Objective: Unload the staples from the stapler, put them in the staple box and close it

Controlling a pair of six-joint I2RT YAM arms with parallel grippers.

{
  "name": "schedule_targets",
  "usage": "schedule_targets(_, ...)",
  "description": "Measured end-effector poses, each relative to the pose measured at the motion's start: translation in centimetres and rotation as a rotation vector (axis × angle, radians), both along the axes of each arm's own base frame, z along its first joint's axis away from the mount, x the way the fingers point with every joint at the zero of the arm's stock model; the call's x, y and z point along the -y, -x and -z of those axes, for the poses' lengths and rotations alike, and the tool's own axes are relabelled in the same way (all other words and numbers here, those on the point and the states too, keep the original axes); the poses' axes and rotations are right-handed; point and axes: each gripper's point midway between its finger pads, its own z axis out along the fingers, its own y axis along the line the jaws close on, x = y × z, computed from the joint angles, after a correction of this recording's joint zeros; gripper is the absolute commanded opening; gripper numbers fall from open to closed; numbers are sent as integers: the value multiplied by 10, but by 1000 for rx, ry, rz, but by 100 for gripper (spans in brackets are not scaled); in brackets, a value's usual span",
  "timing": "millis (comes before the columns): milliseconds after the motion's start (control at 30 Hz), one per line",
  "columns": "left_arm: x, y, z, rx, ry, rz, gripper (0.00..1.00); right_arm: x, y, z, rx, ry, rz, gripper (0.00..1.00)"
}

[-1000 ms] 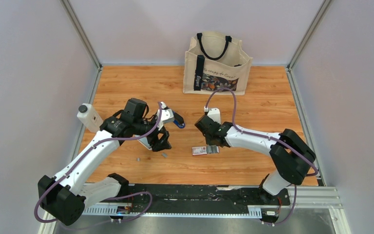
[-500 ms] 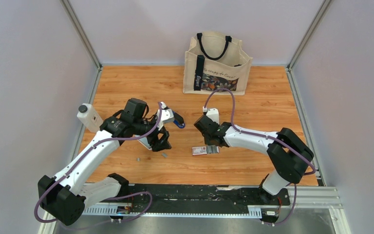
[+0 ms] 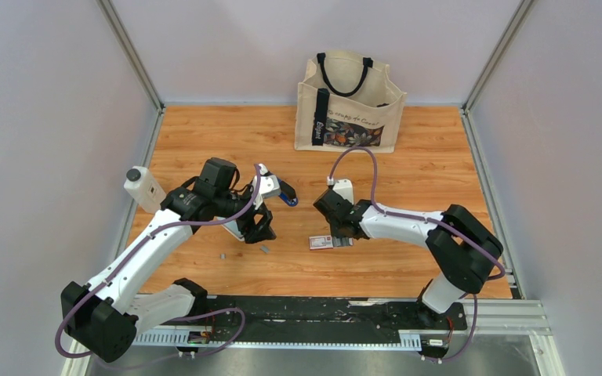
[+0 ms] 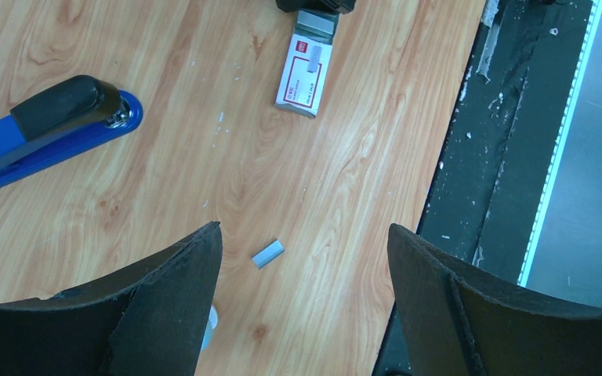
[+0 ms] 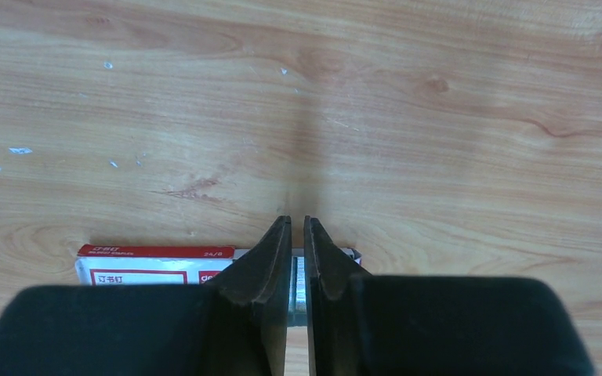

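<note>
Lying flat on the wooden table [image 3: 423, 172], the blue stapler [image 4: 47, 137] is seen at the upper left of the left wrist view, its black upper arm facing up; in the top view it is found just left of centre [image 3: 288, 197], touched by neither pincer. The staples [image 5: 298, 286], a thin silvery strip, are seen in the narrow slit between the fingers of the right gripper [image 5: 297, 223], which are pressed almost together and appear to pinch the strip. This strip is held at the right end of a small white-and-red box [image 5: 157, 266], which lies flat on the wood at the lower left of the right wrist view and near the centre of the top view [image 3: 321, 242]. A short loose fragment [image 4: 267, 253] of silvery staples is seen on the bare wood between the fingers of the left gripper [image 4: 304, 229], which is spread wide and grasps nothing. In the top view a second small grey fragment [image 3: 223, 255] is seen a little further left. A white bottle [image 3: 143, 188] with a black cap is placed at the left edge of the table, and a printed tote bag [image 3: 350, 102] stands upright at the far edge.
</note>
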Motion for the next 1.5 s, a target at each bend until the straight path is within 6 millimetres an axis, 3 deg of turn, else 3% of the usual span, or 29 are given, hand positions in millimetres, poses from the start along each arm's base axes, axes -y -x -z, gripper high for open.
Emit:
schedule_targets(467, 0, 0, 0, 0, 0, 0, 85, -2, 8, 0, -6, -4, -15, 16)
schedule_targets(700, -2, 0, 5, 12, -13, 12, 86, 1, 3, -10, 14, 19, -7, 32)
schedule_targets(933, -6, 4, 42, 53, -148, 113, 86, 10, -12, -64, 114, -84, 28, 36)
schedule_targets(1133, -14, 2, 83, 83, -327, 236, 88, 34, -26, -106, 194, -204, 103, 37)
schedule_targets(1267, -21, -5, 105, 87, -421, 288, 88, 51, -20, -102, 190, -211, 127, 37)
schedule_targets(1500, -26, -13, 132, 167, -560, 405, 88, 57, -5, -81, 133, -188, 114, 38)
